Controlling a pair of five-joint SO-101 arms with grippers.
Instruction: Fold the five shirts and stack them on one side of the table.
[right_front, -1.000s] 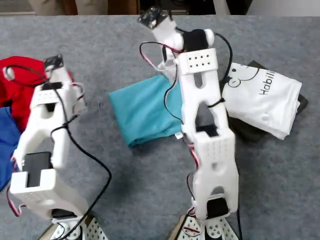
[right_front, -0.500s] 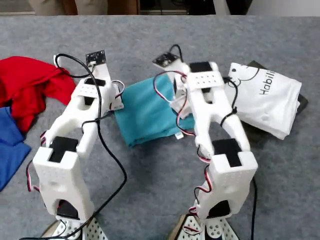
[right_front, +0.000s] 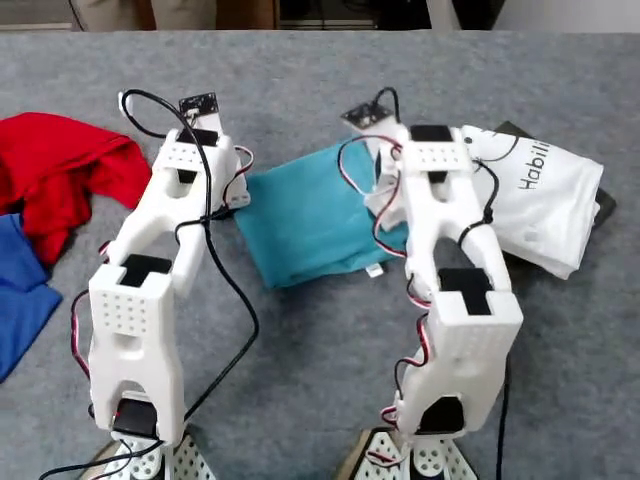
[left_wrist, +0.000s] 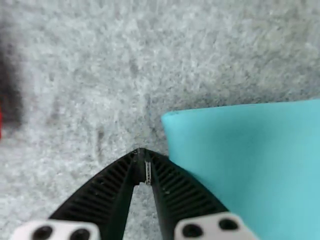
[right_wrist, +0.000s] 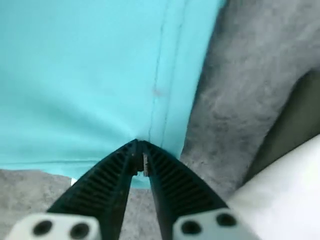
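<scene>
A folded teal shirt (right_front: 305, 225) lies flat in the middle of the grey table. My left gripper (left_wrist: 143, 167) is shut, its tips down on the carpet just off the corner of the teal shirt (left_wrist: 250, 165), with nothing between them. My right gripper (right_wrist: 140, 161) is also shut, its tips resting on the hem of the teal shirt (right_wrist: 90, 75) at the opposite edge. A folded white shirt (right_front: 530, 190) lies on a black shirt (right_front: 500, 265) at the right. To the far left a crumpled red shirt (right_front: 60, 170) lies next to a blue shirt (right_front: 20, 300).
Both white arms stretch from the near edge, the left arm (right_front: 150, 260) and the right arm (right_front: 450, 260) flanking the teal shirt. Black and red cables hang along them. Bare grey carpet (right_front: 300, 380) lies between the arm bases and along the far side.
The left arm swung from the red shirt over to the teal shirt's left edge. The right arm drew back from the far side to its right edge. The teal shirt shifted slightly right.
</scene>
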